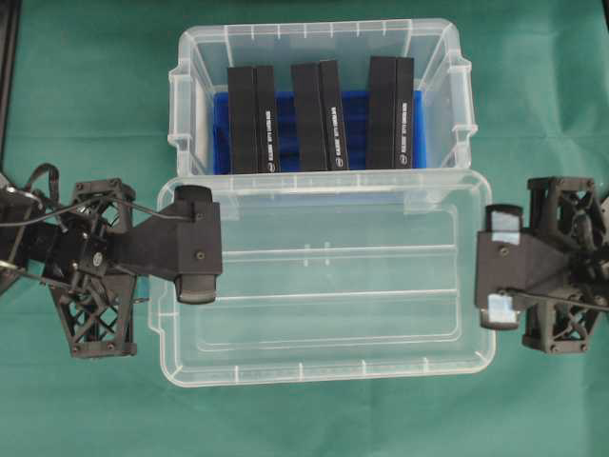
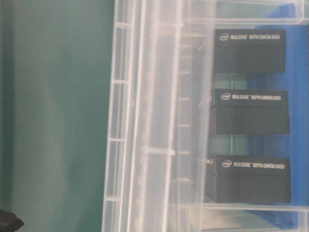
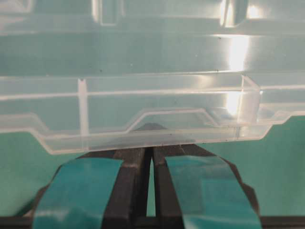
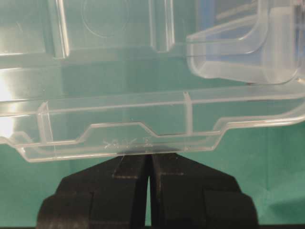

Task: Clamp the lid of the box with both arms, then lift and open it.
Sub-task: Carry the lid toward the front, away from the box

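White print reading "intel REALSENSE DEPTH CAMERA D435i", or "D415" on the middle one, is seen on the three black packs (image 2: pixel 248 114), which are stood side by side in the box (image 1: pixel 190 67) over a blue bottom (image 1: pixel 221 133). The box, a deep clear plastic tub with side handles, is placed at the far side of a green cloth (image 1: pixel 86 76). The lid (image 1: pixel 324 276), a shallow clear panel with rounded corners and two long raised ribs, is held level just in front of the box, its far edge overlapping the box's near rim.

The left gripper (image 1: pixel 197 245) is brought in from the left, pointing nearly straight down, and is closed on the lid's left edge; in the wrist view its teal-taped fingers (image 3: pixel 81 191) are pressed nearly together at the rim tab. The right gripper (image 1: pixel 501 269) is reached in from the right, its jaws likewise drawn narrow on the lid's right edge. Black lattice frames are seen behind both grippers.
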Motion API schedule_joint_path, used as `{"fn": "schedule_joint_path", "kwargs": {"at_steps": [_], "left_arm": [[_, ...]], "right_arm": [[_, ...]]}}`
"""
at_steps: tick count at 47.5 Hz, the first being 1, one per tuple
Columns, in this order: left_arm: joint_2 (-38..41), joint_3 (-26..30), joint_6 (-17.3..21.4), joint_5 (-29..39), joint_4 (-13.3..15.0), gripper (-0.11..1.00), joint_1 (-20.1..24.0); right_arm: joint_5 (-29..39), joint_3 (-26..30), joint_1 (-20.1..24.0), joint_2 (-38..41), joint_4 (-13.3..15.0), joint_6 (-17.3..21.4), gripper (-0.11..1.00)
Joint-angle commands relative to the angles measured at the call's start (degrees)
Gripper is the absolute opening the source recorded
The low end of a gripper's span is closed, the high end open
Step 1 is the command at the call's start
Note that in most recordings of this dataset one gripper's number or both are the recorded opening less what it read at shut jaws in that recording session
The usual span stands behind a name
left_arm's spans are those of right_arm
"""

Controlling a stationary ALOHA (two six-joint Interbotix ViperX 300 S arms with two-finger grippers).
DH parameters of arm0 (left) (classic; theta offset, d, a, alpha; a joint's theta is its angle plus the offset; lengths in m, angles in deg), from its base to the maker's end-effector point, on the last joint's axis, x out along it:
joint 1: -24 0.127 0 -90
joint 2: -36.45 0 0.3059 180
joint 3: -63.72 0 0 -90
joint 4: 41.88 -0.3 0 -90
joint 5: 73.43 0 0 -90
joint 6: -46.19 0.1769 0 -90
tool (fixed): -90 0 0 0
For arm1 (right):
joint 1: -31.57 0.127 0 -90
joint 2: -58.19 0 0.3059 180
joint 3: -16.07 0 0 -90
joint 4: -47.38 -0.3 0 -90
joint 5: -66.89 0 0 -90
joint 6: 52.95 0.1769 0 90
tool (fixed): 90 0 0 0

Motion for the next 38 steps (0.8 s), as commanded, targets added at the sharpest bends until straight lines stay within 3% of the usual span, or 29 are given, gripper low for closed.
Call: {"fn": "schedule_joint_path", "kwargs": {"at_steps": [1, 20, 38], "left_arm": [[0.3, 3.4, -0.6, -5.0, -1.6, 0.01, 0.7], [4.7, 0.4, -2.3, -10.9, -1.5, 0.01, -0.4], [8.0, -6.3, -6.9, -20.4, -1.5, 0.01, -2.1]], "right_arm": [[-2.5, 6.9, -0.4, 0.3, 2.8, 1.3, 0.00], [-4.7, 5.8, 0.1, 4.0, 2.5, 1.8, 0.00], [-14.1, -0.9, 0.2, 7.6, 2.8, 9.0, 0.00]]}}
